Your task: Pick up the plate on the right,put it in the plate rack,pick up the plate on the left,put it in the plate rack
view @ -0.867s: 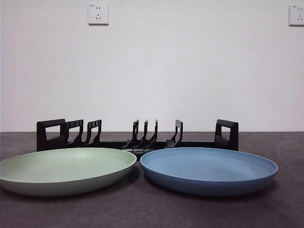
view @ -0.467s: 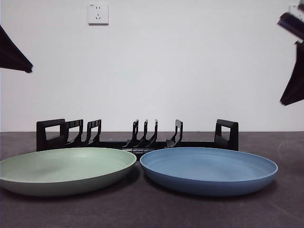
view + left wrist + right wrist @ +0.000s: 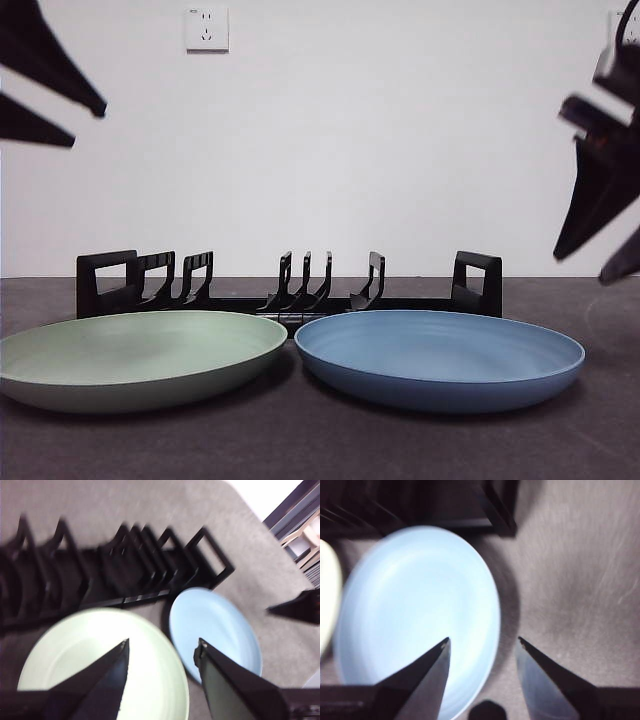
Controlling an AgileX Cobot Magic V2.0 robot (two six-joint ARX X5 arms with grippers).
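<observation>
My right gripper (image 3: 481,645) hangs in the air with its jaws spread apart, holding nothing. Below it lies the blue plate (image 3: 417,617), and the gap between my jaws sits over that plate's outer rim and the bare tabletop (image 3: 570,580) beside it. In the front view this gripper (image 3: 600,225) shows as dark wedges at the right edge, well above the blue plate (image 3: 440,355).

My left gripper (image 3: 161,647) is also parted and empty, up in the air. Beneath it I see the green plate (image 3: 95,645), with one jaw over that plate and the other over the near edge of the blue plate (image 3: 220,625). In the front view it appears as two black points at the top left corner (image 3: 55,95), high above the green plate (image 3: 140,355).

Both plates lie flat on the dark tabletop (image 3: 300,440), side by side, their rims very close together (whether they actually touch, I cannot tell).

Just behind them stands the plate rack (image 3: 290,290), long, low and black, with its curved prongs upright and a squared loop handle at each end. No plate sits in it. From my left wrist the rack (image 3: 110,570) looks blurred, running along the far side of both plates. A white wall with a socket (image 3: 207,29) rises behind it all.
</observation>
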